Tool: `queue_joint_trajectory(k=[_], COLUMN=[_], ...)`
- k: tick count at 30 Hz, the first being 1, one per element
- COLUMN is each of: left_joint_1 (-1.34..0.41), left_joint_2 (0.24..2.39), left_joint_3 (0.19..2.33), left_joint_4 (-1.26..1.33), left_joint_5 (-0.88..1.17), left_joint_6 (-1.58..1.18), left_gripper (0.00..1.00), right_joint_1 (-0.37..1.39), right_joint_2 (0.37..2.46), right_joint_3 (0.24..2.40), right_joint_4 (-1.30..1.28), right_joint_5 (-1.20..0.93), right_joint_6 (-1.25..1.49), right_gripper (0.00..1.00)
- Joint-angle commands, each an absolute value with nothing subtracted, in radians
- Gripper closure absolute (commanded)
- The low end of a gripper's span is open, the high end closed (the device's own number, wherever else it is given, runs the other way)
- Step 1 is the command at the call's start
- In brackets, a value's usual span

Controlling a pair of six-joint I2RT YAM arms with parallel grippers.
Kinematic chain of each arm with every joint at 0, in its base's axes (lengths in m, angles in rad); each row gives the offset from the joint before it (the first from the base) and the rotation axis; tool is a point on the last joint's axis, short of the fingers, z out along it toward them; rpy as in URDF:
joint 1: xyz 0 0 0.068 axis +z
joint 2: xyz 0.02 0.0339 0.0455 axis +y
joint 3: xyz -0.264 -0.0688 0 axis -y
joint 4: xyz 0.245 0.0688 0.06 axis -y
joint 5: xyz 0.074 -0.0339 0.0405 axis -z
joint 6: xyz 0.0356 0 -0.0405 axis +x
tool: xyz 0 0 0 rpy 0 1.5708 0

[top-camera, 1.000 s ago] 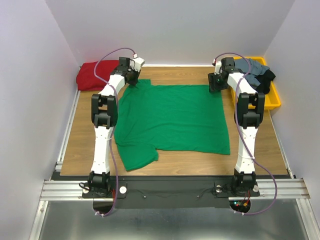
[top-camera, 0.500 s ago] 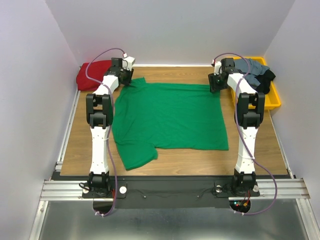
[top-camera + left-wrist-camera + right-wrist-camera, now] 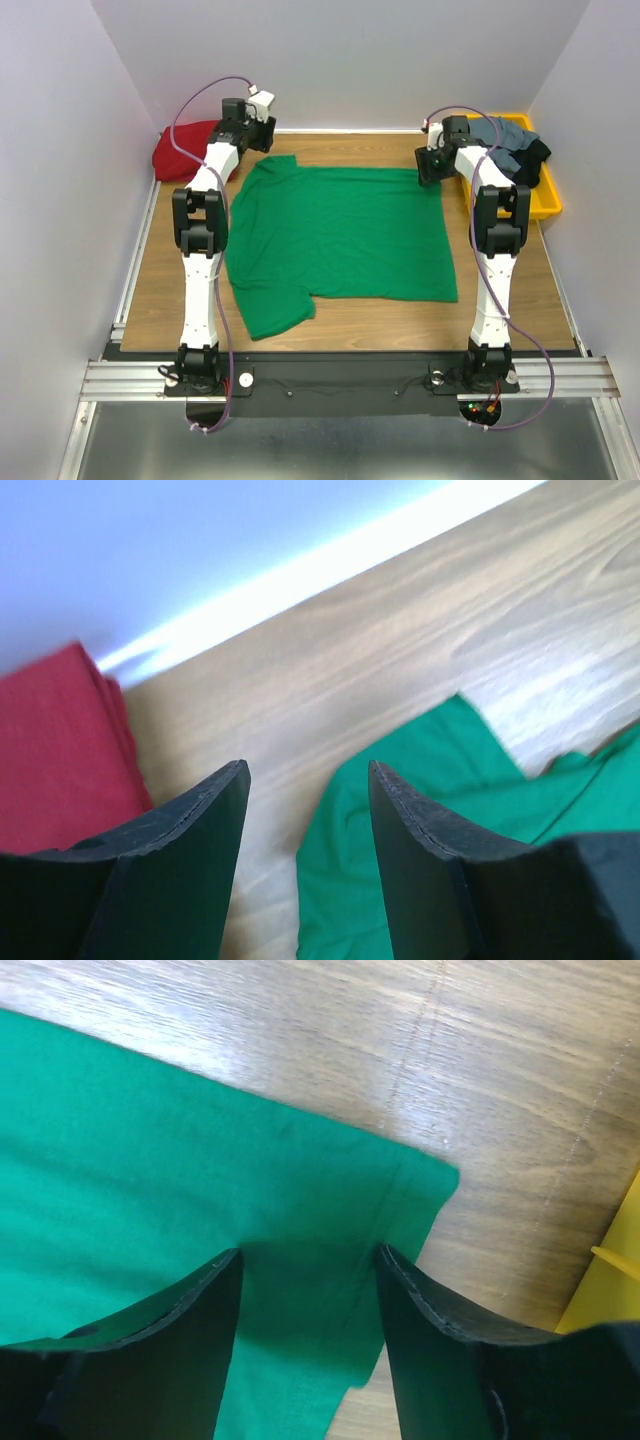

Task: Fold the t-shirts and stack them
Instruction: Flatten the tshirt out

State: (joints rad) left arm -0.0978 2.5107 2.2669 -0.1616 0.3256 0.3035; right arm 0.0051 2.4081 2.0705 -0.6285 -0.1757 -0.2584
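Hovering open and empty, the left gripper (image 3: pixel 308 775) and right gripper (image 3: pixel 308 1260) are flanking the far edge of the green t-shirt (image 3: pixel 340 235). Uneven grabs would be risking a skewed fold.

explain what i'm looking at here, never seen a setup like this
Two robot arms are bolted to the near edge of a wooden table. The wide picture comes from a camera above and behind them. The two close-ups come from a camera on each wrist, looking past that arm's own fingers. A green shirt lies spread flat. A red shirt sits in the far left corner, and grey and black shirts are heaped in a yellow tray. The left fingers are open over bare wood; the right fingers are open over the green shirt's corner. Nothing is held.
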Motion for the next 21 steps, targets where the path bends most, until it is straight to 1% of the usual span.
queue_joint_trajectory(k=[1,2,7,12,17,21], left_joint_1=[-0.120,-0.118,-0.117,-0.112,-0.106,-0.104], left_joint_2=[2.502,2.505,2.500,2.494,2.506,2.513], left_joint_3=[2.301,2.299,2.278,2.250,2.250,2.247], left_joint_4=[-0.129,-0.129,-0.133,-0.146,-0.173,-0.187], left_joint_5=[0.315,0.290,0.245,0.226,0.221,0.219], left_joint_6=[0.304,0.307,0.327,0.342,0.342,0.341], left_gripper=[0.37,0.37,0.37,0.37,0.37,0.37], right_joint_1=[0.005,-0.021,-0.034,-0.037,-0.037,-0.037], right_joint_2=[2.373,2.375,2.430,2.483,2.545,2.580], right_joint_3=[2.152,2.163,2.243,2.281,2.316,2.332], right_joint_4=[-0.655,-0.653,-0.649,-0.644,-0.634,-0.606], right_joint_5=[-0.201,-0.207,-0.206,-0.229,-0.187,-0.193], right_joint_6=[-0.219,-0.215,-0.178,-0.149,-0.141,-0.124], right_gripper=[0.37,0.37,0.36,0.36,0.37,0.37])
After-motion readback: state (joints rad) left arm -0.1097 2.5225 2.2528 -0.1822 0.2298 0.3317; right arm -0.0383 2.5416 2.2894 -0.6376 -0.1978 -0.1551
